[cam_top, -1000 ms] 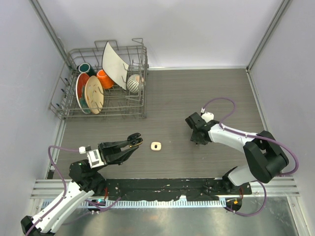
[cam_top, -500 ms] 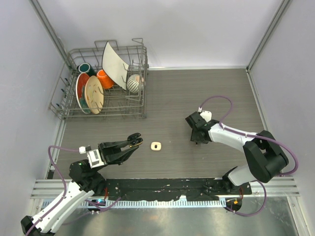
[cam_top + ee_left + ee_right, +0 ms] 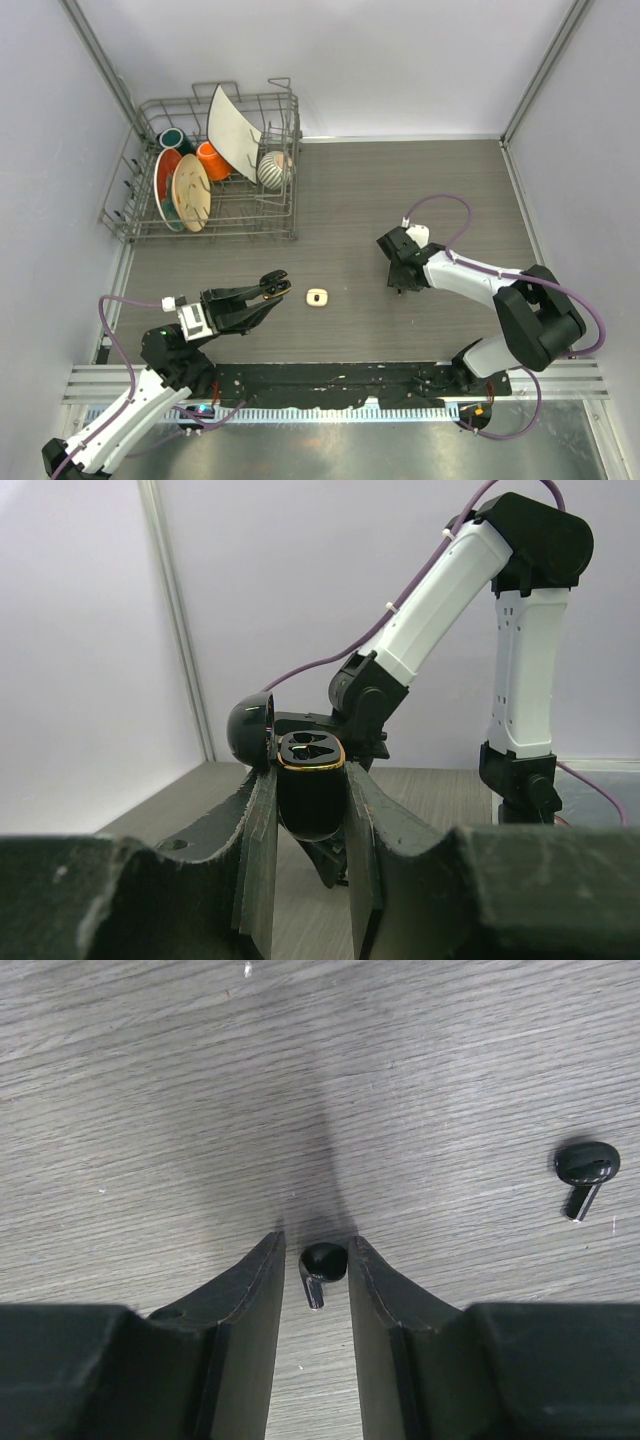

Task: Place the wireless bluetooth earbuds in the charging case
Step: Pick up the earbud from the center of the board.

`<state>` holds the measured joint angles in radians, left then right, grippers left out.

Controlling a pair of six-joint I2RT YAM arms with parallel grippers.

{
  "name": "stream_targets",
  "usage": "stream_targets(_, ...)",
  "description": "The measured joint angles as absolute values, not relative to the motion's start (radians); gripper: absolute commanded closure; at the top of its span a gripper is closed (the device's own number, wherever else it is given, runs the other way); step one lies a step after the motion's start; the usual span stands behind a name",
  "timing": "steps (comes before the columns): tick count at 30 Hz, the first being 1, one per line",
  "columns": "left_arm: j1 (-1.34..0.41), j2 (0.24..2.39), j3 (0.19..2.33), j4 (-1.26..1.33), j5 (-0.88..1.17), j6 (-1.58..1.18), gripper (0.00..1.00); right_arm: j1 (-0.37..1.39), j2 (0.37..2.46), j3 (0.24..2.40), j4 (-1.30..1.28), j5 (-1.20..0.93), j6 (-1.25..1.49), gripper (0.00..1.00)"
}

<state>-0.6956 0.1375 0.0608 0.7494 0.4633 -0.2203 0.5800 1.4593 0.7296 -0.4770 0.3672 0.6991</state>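
Glossy black plastic case (image 3: 310, 802), matt wood-grain table (image 3: 450, 1060).

The earbuds (image 3: 322, 1260) and gold-rimmed case (image 3: 310, 795) are black, the table (image 3: 450, 1060) grey-grained.

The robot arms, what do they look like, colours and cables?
Left arm and right arm: white shells over black joints and bases, a purple cable looping along each. Left tool and right tool each have two dark, flat, tapering fingers.

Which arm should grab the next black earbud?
Right. The right gripper straddles a black earbud, jaws apart. The left gripper is shut on the open case.
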Motion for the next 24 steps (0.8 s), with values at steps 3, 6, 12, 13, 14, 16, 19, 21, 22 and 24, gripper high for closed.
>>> stream_targets(3,-0.696,0.138,0.061,0.749,0.463,-0.22,1.0,0.58,1.459,0.729,-0.475,0.365,0.702,0.64)
stream_targets(6,-0.696,0.138,0.061,0.749,0.463,-0.22,1.0,0.58,1.459,0.728,-0.474,0.364,0.702,0.64)
stream_targets(12,-0.696,0.14,0.061,0.75,0.463,-0.22,1.0,0.58,1.448,0.717,-0.463,0.364,0.704,0.59)
stream_targets(13,-0.696,0.141,0.061,0.749,0.463,-0.22,1.0,0.58,1.446,0.714,-0.463,0.365,0.705,0.57)
stream_targets(14,-0.696,0.142,0.061,0.75,0.463,-0.22,1.0,0.58,1.443,0.712,-0.463,0.364,0.706,0.57)
stream_targets(16,-0.696,0.142,0.061,0.75,0.463,-0.22,1.0,0.579,1.436,0.707,-0.462,0.364,0.707,0.57)
stream_targets(19,-0.696,0.142,0.061,0.75,0.463,-0.22,1.0,0.578,1.432,0.702,-0.456,0.361,0.709,0.61)
stream_targets(21,-0.696,0.142,0.061,0.75,0.463,-0.22,1.0,0.577,1.431,0.701,-0.453,0.358,0.71,0.63)
stream_targets(22,-0.696,0.142,0.061,0.75,0.463,-0.22,1.0,0.577,1.431,0.701,-0.451,0.356,0.71,0.64)
stream_targets(24,-0.696,0.142,0.061,0.75,0.463,-0.22,1.0,0.577,1.431,0.699,-0.447,0.353,0.71,0.64)
